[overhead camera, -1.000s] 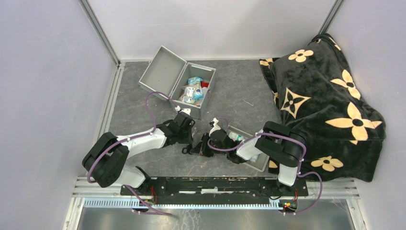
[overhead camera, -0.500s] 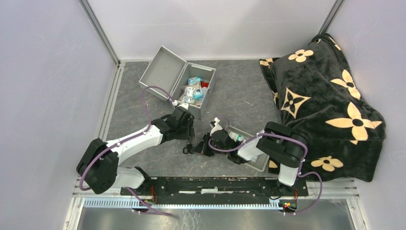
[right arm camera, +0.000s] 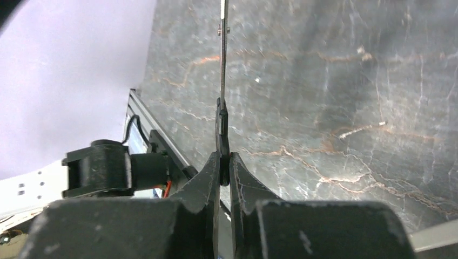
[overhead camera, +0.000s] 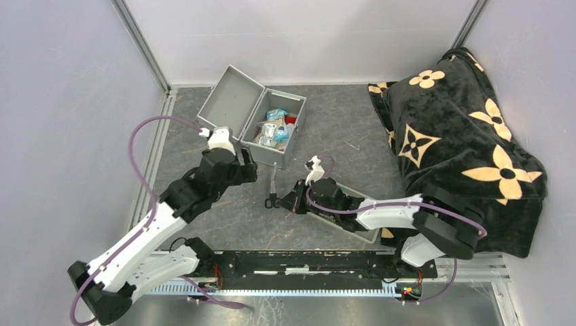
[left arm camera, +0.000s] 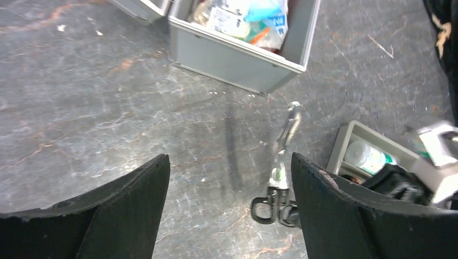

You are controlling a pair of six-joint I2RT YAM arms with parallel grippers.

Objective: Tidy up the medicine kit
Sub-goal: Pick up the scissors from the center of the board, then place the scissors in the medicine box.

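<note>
The medicine kit (overhead camera: 229,103) is a silver-grey metal case at the back left, lid open, with packets inside; its front wall (left arm camera: 232,56) shows in the left wrist view. Black-handled scissors (overhead camera: 272,185) hang just in front of it, blades toward the kit. My right gripper (overhead camera: 289,202) is shut on the scissors' handle (right arm camera: 222,124), which sits pinched between the fingers (right arm camera: 222,162). My left gripper (overhead camera: 244,164) stands open and empty to the left of the scissors (left arm camera: 281,172), above the floor (left arm camera: 229,162).
A shallow grey divided tray (overhead camera: 360,231) lies under my right arm, with a small bottle (left arm camera: 367,156) in it. A black blanket with cream flowers (overhead camera: 462,136) covers a bulky shape at the right. Grey walls close in the back and sides.
My left gripper has opened, let go of the scissors and drawn back to the left. My right gripper has closed on the handles and now carries the scissors alone.
</note>
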